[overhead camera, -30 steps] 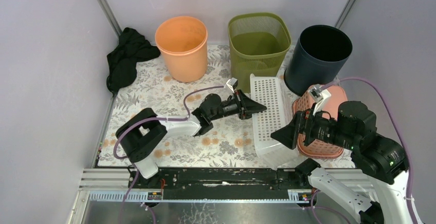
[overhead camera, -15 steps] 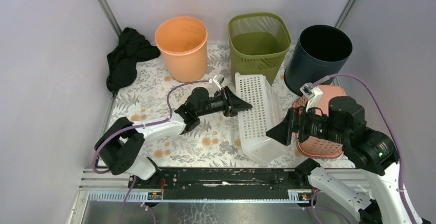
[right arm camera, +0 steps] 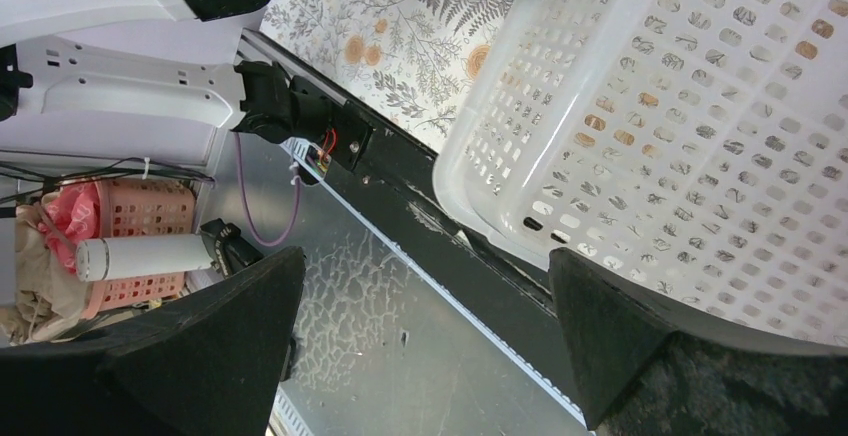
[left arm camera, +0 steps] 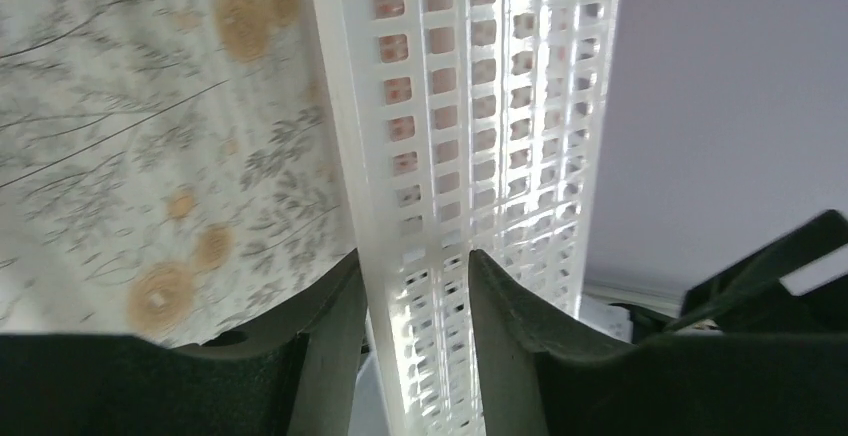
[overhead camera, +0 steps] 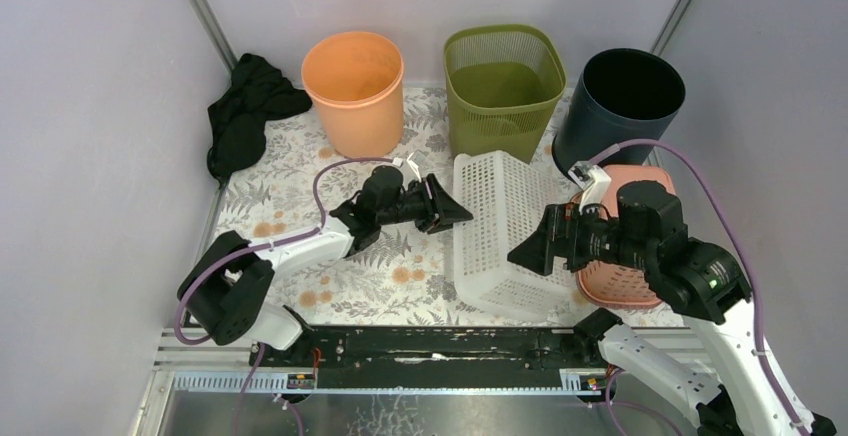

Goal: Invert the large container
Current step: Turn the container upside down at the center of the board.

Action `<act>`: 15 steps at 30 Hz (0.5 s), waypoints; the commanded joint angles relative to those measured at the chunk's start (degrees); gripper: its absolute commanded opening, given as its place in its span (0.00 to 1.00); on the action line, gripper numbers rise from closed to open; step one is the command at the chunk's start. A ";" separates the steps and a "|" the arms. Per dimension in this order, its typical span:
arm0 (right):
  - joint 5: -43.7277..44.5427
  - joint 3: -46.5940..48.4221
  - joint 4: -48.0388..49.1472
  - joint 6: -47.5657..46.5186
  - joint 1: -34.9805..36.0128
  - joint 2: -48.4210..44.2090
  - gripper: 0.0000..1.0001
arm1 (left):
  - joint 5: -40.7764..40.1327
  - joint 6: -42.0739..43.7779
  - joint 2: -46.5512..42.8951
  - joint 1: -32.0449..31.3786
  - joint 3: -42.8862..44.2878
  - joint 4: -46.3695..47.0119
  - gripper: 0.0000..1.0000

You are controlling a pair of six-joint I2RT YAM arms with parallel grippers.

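Note:
The large container is a white perforated basket on the flowered table mat, lying tilted with its broad perforated face up. My left gripper is at its left edge. In the left wrist view the jaws are part open around the basket's thin wall. My right gripper hovers over the basket's right side, open and empty. In the right wrist view the basket lies beside the right finger.
An orange bin, a green mesh bin and a dark bin stand along the back. A pink basket sits right of the white one. A black cloth lies at the back left.
The white basket has tipped over to the left, from standing on its side to showing its broad face up. My left gripper has drawn back left with it. The right gripper has shifted left.

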 commanded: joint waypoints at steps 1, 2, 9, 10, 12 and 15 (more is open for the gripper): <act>-1.71 -1.49 3.58 1.27 0.14 1.35 1.00 | -2.03 7.51 -0.99 0.52 0.76 -10.60 0.47; -1.71 -1.66 3.64 1.40 0.14 1.61 1.00 | -2.42 8.11 -0.83 0.59 0.95 -11.62 0.48; -1.19 -3.18 3.64 1.80 0.14 2.14 1.00 | -4.35 11.13 0.38 1.34 0.64 -15.13 0.47; -1.18 -3.73 3.65 1.91 0.14 2.15 1.00 | -4.74 11.34 0.76 1.50 0.66 -15.32 0.47; -1.14 -4.83 3.87 2.24 0.14 2.06 1.00 | -5.22 11.70 1.55 1.80 0.70 -15.61 0.47; -1.10 -6.36 4.31 2.84 0.19 1.84 1.00 | -5.19 12.42 2.96 2.24 0.57 -15.12 0.47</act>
